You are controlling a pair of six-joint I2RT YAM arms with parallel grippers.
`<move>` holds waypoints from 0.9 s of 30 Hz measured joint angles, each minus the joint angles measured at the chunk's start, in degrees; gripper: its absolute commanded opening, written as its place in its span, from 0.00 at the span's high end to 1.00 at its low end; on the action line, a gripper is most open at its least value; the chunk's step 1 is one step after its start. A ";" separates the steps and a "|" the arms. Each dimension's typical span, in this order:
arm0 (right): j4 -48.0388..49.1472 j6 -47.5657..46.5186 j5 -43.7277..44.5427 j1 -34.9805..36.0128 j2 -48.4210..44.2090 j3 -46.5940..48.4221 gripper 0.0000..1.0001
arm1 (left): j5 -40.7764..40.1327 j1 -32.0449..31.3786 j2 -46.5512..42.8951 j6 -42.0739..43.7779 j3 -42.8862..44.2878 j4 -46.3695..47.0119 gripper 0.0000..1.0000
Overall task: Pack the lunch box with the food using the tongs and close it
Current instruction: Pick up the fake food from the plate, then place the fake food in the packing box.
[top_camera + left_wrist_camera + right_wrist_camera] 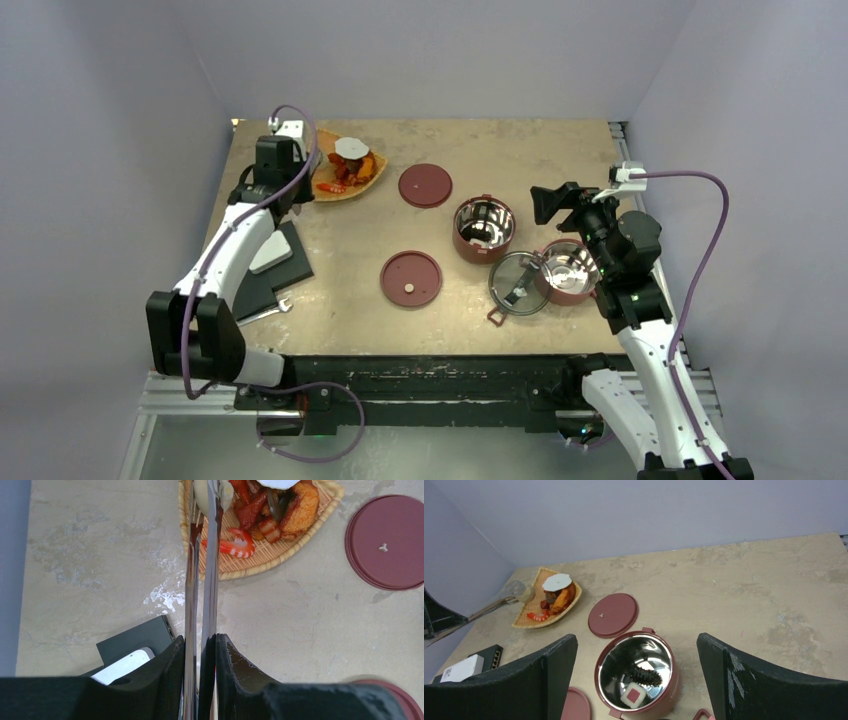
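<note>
The far strip of the table (530, 150) is free for passing. Between woven tray (340, 194) and open bowl (484, 228) lies only a flat disc lid (425, 185) (very low); the second bowl (568, 272) and clear lid (515, 283) crowd the right front.

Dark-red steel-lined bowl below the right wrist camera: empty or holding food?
Holding food: a dark spiky piece and a white square piece with a red centre lie inside the bowl.

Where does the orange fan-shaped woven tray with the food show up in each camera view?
Top external: the orange fan-shaped woven tray sits upper left.
Left wrist: top centre, partly cut by the edge.
Right wrist: left of middle, far back.
Shared landmark: the flat dark-red disc lid just right of it in all three.
</note>
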 measured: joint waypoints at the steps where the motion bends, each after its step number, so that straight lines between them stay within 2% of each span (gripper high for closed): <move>1: 0.00 0.00 0.02 0.00 0.00 0.00 0.07 | 0.04 0.00 -0.87 0.00 -0.50 0.28 0.82; 9: 0.00 0.00 0.11 0.00 0.00 0.00 0.07 | 6.05 -1.97 -9.29 0.59 -3.58 2.82 0.82; 14: 0.00 -0.02 0.44 0.00 0.00 0.00 0.07 | 14.12 -9.29 -12.35 2.23 -3.67 5.68 0.82; 20: 0.02 -0.09 1.60 0.00 0.00 0.00 0.07 | 27.89 -17.07 -12.94 2.60 -5.75 9.64 0.82; 27: 0.02 -0.28 2.49 0.00 0.02 0.00 0.07 | 34.82 -25.27 -10.10 2.60 -5.92 9.94 0.82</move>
